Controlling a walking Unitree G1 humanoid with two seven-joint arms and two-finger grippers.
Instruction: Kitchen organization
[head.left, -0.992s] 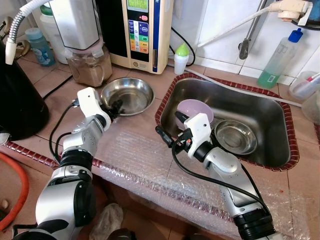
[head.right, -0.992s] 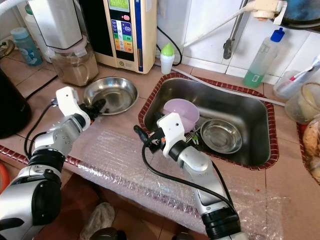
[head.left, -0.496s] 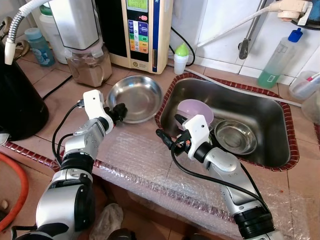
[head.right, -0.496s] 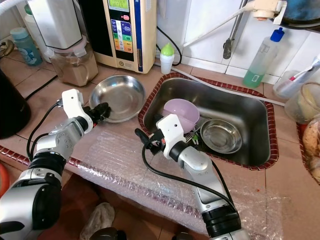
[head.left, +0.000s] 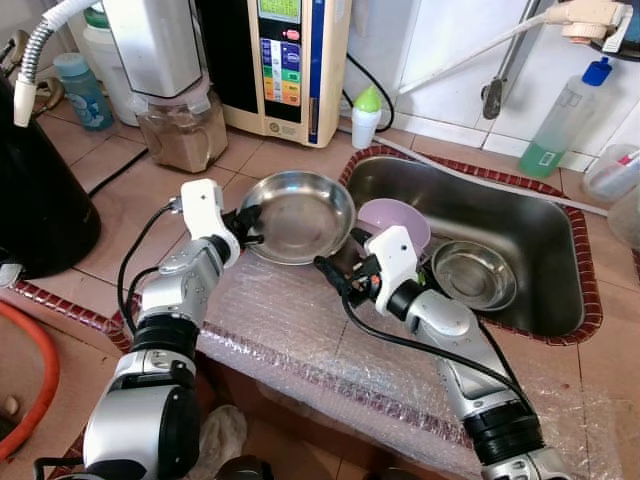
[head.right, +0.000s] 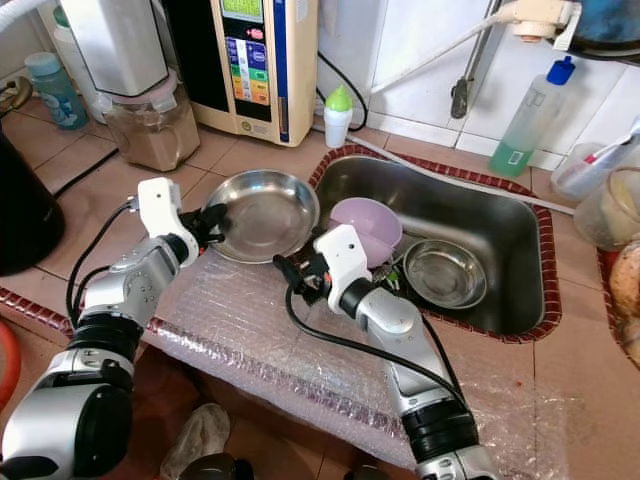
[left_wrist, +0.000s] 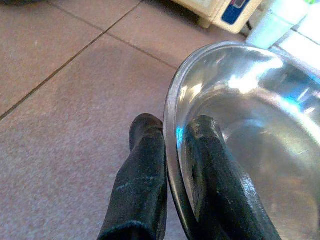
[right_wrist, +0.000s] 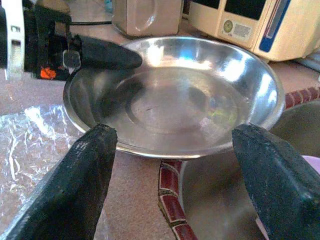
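Silver pan (head.left: 298, 213), purple bowl (head.left: 396, 222)

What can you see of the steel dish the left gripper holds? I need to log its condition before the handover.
The steel dish is a round, shallow, shiny metal pan with a rolled rim and a flat centre, looking empty and undented. The left gripper pinches its rim, one finger inside and one outside. It sits by the sink, its far edge over the red sink border. The right gripper is open in front of it, not touching.

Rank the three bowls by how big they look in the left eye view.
1. Steel bowl pinched at its rim by the left hand.
2. Steel bowl in the sink.
3. Purple bowl, partly hidden, so unsure.
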